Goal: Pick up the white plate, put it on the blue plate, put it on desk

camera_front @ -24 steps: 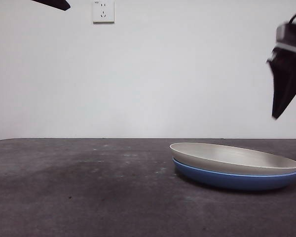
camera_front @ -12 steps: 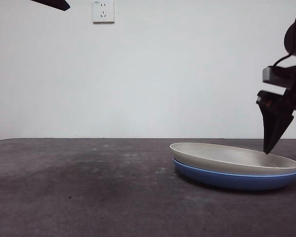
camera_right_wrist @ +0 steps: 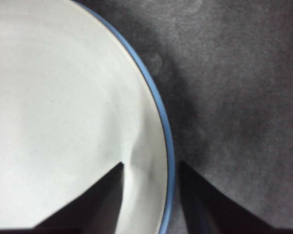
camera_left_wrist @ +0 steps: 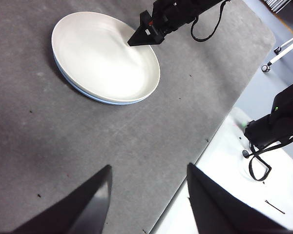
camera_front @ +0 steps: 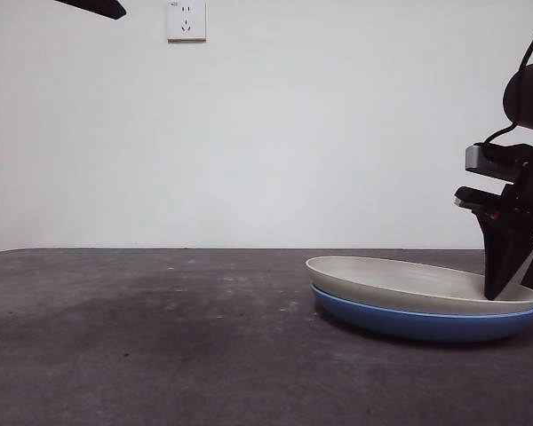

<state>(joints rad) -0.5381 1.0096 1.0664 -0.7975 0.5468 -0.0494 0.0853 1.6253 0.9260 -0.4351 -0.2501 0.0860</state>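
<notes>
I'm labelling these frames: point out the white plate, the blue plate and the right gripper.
white plate (camera_left_wrist: 105,58): left wrist view, its inner bowl.
blue plate (camera_front: 417,324): front view, its outer wall.
right gripper (camera_right_wrist: 149,168): right wrist view, between its fingers.

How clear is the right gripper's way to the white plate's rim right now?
Probably clear. The right gripper is open and straddles the rim of the white plate, one jaw inside, one outside over the desk. The blue plate lies directly beneath, so closing could pinch both rims.

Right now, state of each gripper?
Left gripper: open, holding nothing, well clear of the plates.
Right gripper: open, jaws straddling the rim of the white plate stacked on the blue plate, not gripping.
</notes>
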